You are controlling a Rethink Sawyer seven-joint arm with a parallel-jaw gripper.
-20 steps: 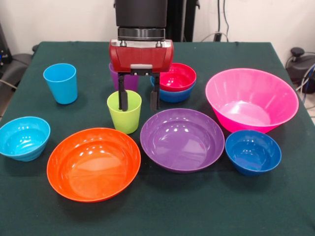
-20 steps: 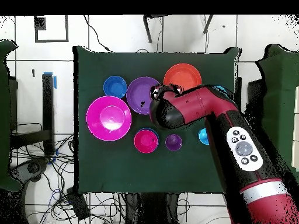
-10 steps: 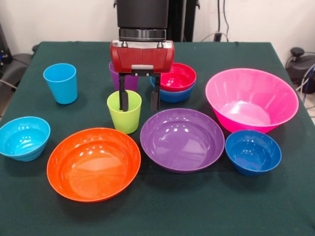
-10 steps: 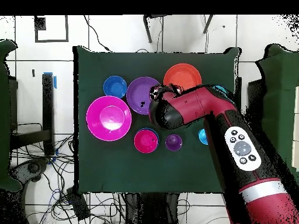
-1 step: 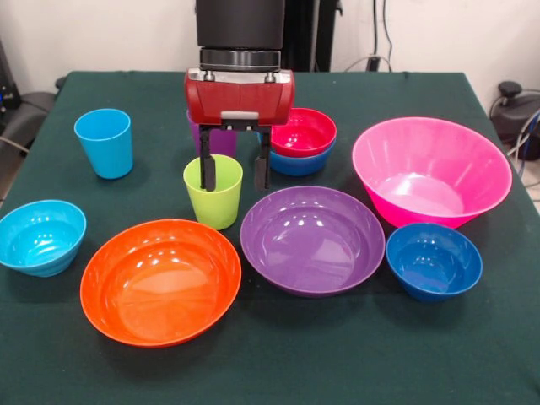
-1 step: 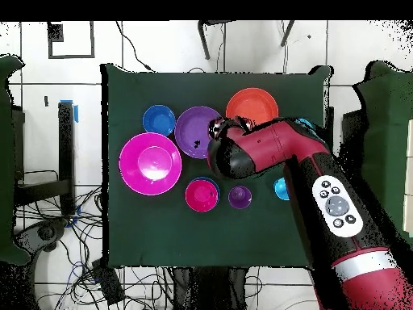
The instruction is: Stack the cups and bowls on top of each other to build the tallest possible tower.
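1. Gripper [image 5: 233, 172] hangs fingers spread, both above and in front of the lime green cup [image 5: 213, 192], which stands beside the purple bowl [image 5: 312, 238].
2. Closing here would not touch it.
3. Red bowl [image 5: 304, 132] looks too far away to bump.

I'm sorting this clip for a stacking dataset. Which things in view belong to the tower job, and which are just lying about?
Belong to the job:
lime green cup, with the open tool above and in front of it
light blue cup
purple cup
red bowl nested in a blue bowl
cyan bowl
dark blue bowl
orange bowl
purple bowl
pink bowl

Lying about:
cables on the floor
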